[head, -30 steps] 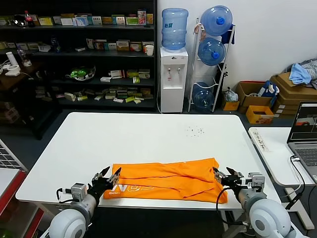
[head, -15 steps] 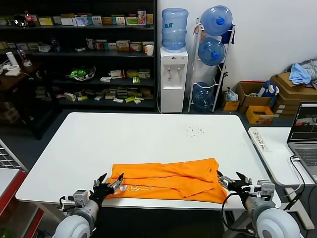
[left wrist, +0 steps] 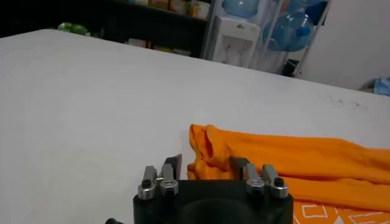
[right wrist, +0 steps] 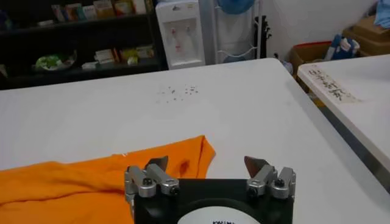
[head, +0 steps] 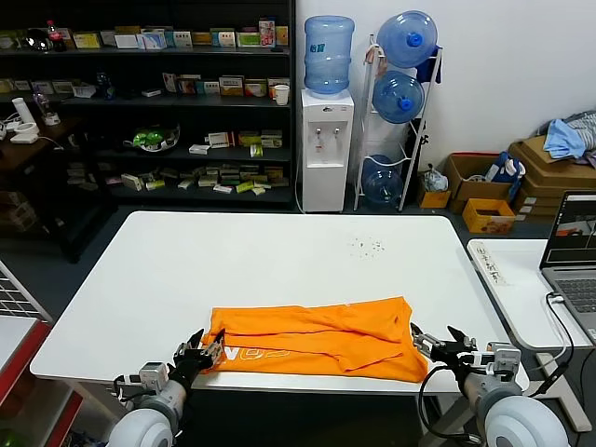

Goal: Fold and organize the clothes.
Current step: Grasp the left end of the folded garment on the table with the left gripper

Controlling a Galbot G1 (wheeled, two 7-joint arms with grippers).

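Note:
The orange T-shirt (head: 317,337) lies folded in a long band along the front edge of the white table (head: 279,261), white lettering showing near its left end. My left gripper (head: 200,348) is open at the shirt's left end, its jaws standing either side of the bunched fabric (left wrist: 210,149). My right gripper (head: 436,343) is open just off the shirt's right end, empty; in the right wrist view the shirt's corner (right wrist: 183,159) lies ahead of the jaws (right wrist: 207,163).
A side table with a laptop (head: 570,251) stands at the right. Shelves (head: 149,102), a water dispenser (head: 326,140) and bottle rack (head: 400,93) stand behind. Small dark specks (head: 368,245) lie on the far table part.
My left gripper has come down at the shirt's left end; my right gripper has opened wider and shifted just off the right end. The shirt has stayed folded in place.

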